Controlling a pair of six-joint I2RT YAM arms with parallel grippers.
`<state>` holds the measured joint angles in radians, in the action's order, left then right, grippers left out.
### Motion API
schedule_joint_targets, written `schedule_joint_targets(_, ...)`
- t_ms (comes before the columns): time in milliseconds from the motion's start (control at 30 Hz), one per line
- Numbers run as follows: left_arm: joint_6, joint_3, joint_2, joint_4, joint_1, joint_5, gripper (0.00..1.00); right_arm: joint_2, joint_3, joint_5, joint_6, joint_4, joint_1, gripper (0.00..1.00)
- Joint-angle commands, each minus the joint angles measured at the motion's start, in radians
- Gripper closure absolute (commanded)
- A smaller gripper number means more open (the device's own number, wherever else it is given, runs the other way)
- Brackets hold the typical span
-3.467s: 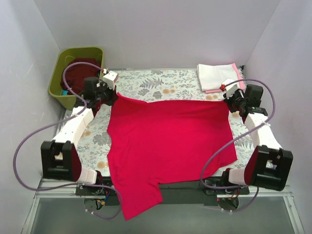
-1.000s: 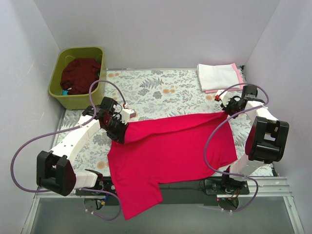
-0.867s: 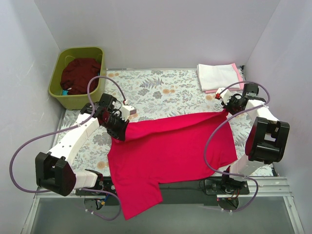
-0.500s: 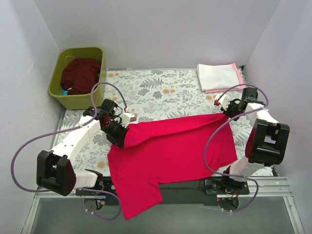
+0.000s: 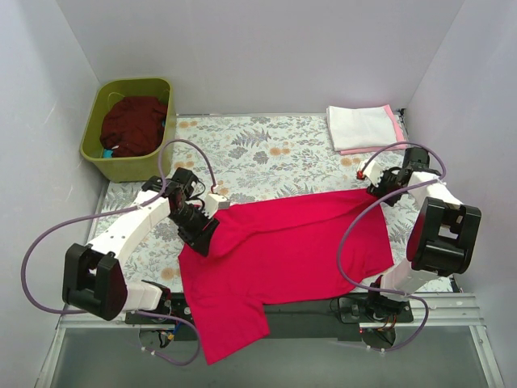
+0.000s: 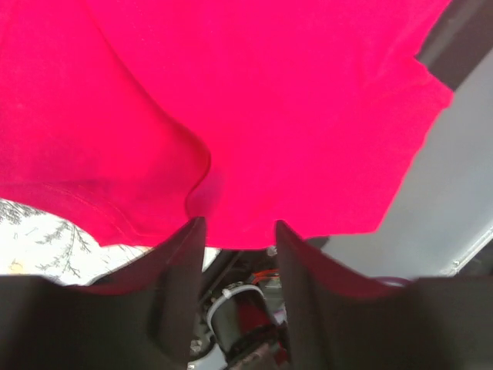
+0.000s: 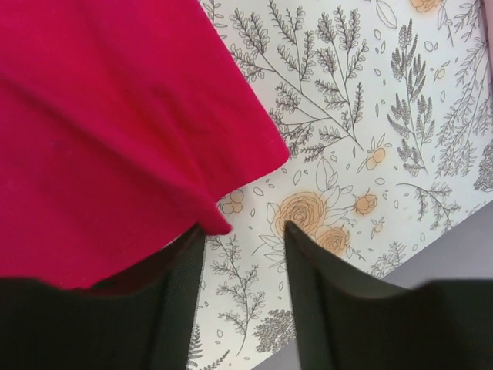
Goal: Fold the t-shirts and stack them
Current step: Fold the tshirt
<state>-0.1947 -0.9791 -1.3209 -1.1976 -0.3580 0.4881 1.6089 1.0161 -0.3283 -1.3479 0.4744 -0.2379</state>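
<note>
Red t-shirt (image 5: 283,250) spread over near half of floral table cloth (image 5: 266,149), far edge doubled toward near edge, one part hanging off near edge at left. Left gripper (image 5: 199,231) at fold's left end, right gripper (image 5: 382,191) at shirt's corner by right edge. Both have fingers slightly apart, cloth edge at tips. White t-shirt (image 5: 359,125) folded on pale pink t-shirt (image 5: 395,121), far right corner. Dark maroon t-shirt (image 5: 133,125) in olive tub (image 5: 133,82) off far left corner
</note>
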Motion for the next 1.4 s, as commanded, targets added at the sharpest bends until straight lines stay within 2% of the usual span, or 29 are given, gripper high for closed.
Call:
schedule_joint_targets(0, 0.037, -0.071, 0.015, -0.071, -0.007, 0.05, 0.58, -0.027, 0.039, 0.031, -0.03, 0.042, -0.031, 0.43)
schedule_joint_targets(67, 0.014, -0.09, 0.026, -0.051, 0.004, 0.027, 0.52, -0.029, 0.084, 0.008, -0.03, 0.097, -0.05, 0.41)
schedule_joint_targets(200, -0.02, -0.127, -0.02, 0.007, 0.086, 0.032, 0.52, -0.046, 0.179, -0.047, 0.013, 0.182, -0.057, 0.32)
schedule_joint_targets(300, -0.095, -0.147, -0.075, 0.11, 0.145, 0.004, 0.53, -0.021, 0.231, -0.057, 0.094, 0.208, -0.026, 0.33)
schedule_joint_targets(400, -0.169, -0.165, -0.128, 0.222, 0.177, -0.071, 0.54, 0.035, 0.298, -0.064, 0.174, 0.247, 0.008, 0.4)
schedule_joint_targets(433, -0.172, -0.173, -0.15, 0.245, 0.18, -0.088, 0.55, 0.052, 0.323, -0.058, 0.19, 0.251, 0.032, 0.5)
schedule_joint_targets(533, -0.207, -0.178, -0.225, 0.294, 0.182, -0.12, 0.58, 0.124, 0.337, -0.006, 0.246, 0.248, 0.098, 0.65)
schedule_joint_targets(667, -0.241, -0.161, -0.294, 0.354, 0.182, -0.193, 0.61, 0.184, 0.317, 0.069, 0.274, 0.239, 0.161, 0.71)
schedule_joint_targets(800, -0.253, -0.144, -0.351, 0.386, 0.182, -0.252, 0.65, 0.238, 0.294, 0.124, 0.28, 0.19, 0.172, 0.73)
schedule_joint_targets(933, -0.256, -0.15, -0.437, 0.441, 0.192, -0.327, 0.73, 0.285, 0.268, 0.181, 0.288, 0.124, 0.172, 0.73)
schedule_joint_targets(1100, -0.259, -0.253, -0.608, 0.464, 0.228, -0.376, 0.79, 0.367, 0.294, 0.253, 0.337, 0.049, 0.172, 0.71)
schedule_joint_targets(1367, -0.273, -0.596, -0.845, 0.432, 0.26, -0.456, 0.83, 0.49, 0.479, 0.292, 0.472, -0.028, 0.193, 0.67)
